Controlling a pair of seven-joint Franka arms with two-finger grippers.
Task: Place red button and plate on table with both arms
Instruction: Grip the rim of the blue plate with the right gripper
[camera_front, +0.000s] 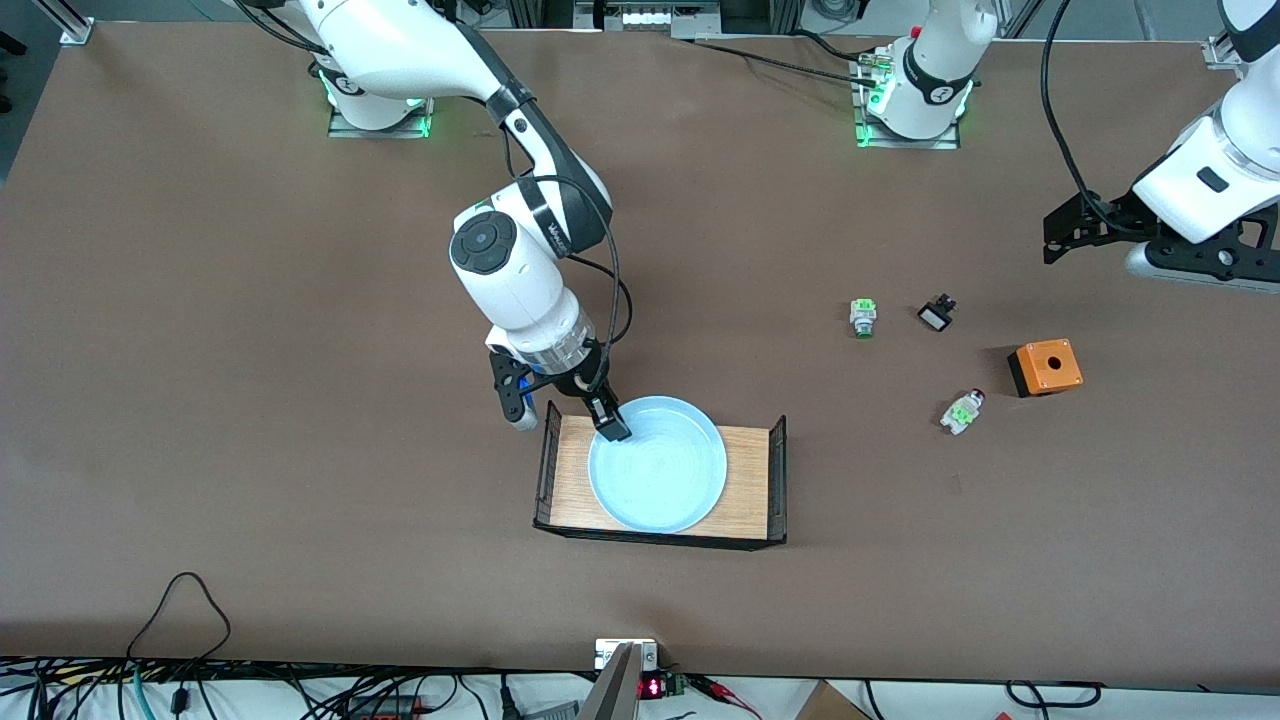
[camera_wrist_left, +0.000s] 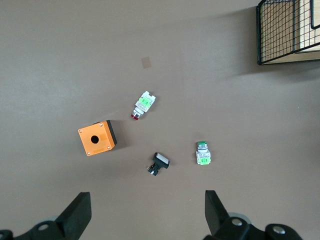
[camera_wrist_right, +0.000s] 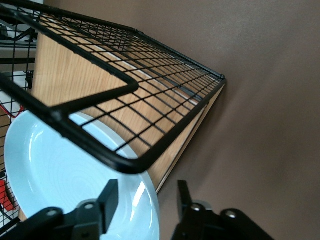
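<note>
The pale blue plate (camera_front: 657, 463) (camera_wrist_right: 60, 170) lies in the light-wood tray (camera_front: 750, 470). My right gripper (camera_front: 606, 420) (camera_wrist_right: 146, 200) is down at the plate's rim, at the tray's end toward the right arm. It stands open, one finger over the plate's inside and the other outside the rim, with a gap showing. The red button (camera_front: 963, 411) (camera_wrist_left: 143, 104) lies on its side on the brown table (camera_front: 250, 400), toward the left arm's end. My left gripper (camera_front: 1062, 235) (camera_wrist_left: 147, 210) waits open and empty, high over that end of the table.
Near the red button stand an orange box with a hole in its top (camera_front: 1046, 366) (camera_wrist_left: 97, 138), a green-capped switch (camera_front: 863, 316) (camera_wrist_left: 202, 153) and a small black switch (camera_front: 937, 314) (camera_wrist_left: 158, 163). The tray has black wire ends (camera_wrist_right: 125, 100) (camera_wrist_left: 280, 30). Cables run along the table's near edge.
</note>
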